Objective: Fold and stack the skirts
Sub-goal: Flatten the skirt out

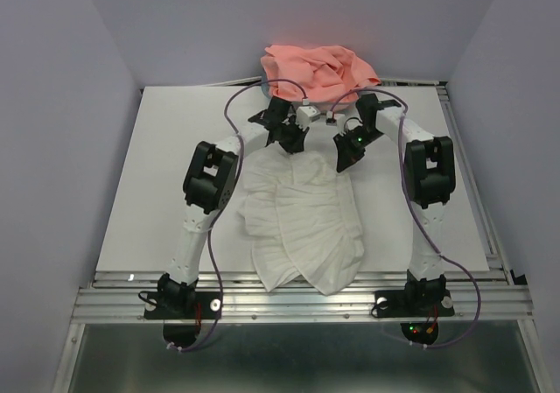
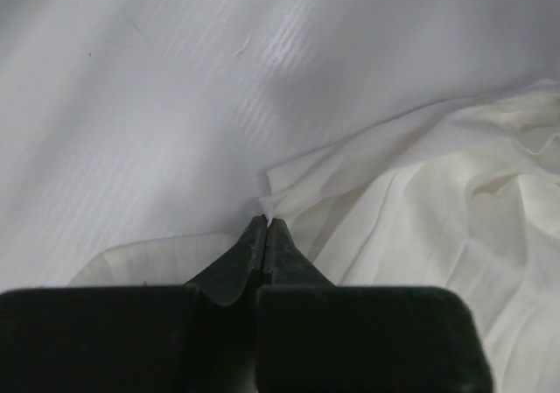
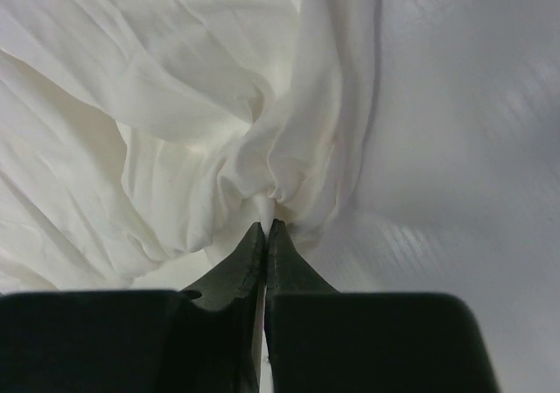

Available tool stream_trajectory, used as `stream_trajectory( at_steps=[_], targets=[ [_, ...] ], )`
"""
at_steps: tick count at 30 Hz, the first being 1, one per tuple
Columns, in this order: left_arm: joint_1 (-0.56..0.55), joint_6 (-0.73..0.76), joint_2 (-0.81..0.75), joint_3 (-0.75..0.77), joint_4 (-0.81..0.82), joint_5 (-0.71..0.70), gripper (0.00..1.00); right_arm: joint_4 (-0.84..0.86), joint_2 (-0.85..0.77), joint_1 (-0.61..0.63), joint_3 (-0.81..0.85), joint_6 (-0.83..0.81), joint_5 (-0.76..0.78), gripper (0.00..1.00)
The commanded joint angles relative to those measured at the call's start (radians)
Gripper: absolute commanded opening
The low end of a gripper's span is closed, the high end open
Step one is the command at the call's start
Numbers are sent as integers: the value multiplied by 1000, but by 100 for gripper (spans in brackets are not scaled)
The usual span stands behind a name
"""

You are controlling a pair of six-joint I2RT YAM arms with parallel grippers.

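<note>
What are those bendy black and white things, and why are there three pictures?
Those are two robot arms, left and right, bolted to the near edge of a table. The big picture looks down from above and behind them. The other two come from little cameras on each wrist, so you see each arm's own black pincer. On the table lies a white skirt, and a pink skirt is heaped at the far edge. The left pincer is shut, pinching a corner of the white skirt. The right pincer is shut too, pinching a bunched fold of it.
</note>
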Motion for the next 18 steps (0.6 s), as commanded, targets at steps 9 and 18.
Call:
stream_trajectory(
  at_steps=[9,18],
  targets=[
    [126,110,-297,-97,-47,-31,0,107,-126,-38,-109,39,17,1],
    [131,207,-272,-51,-166,112,84,105,-91,-38,-60,40,-22,1]
  ],
)
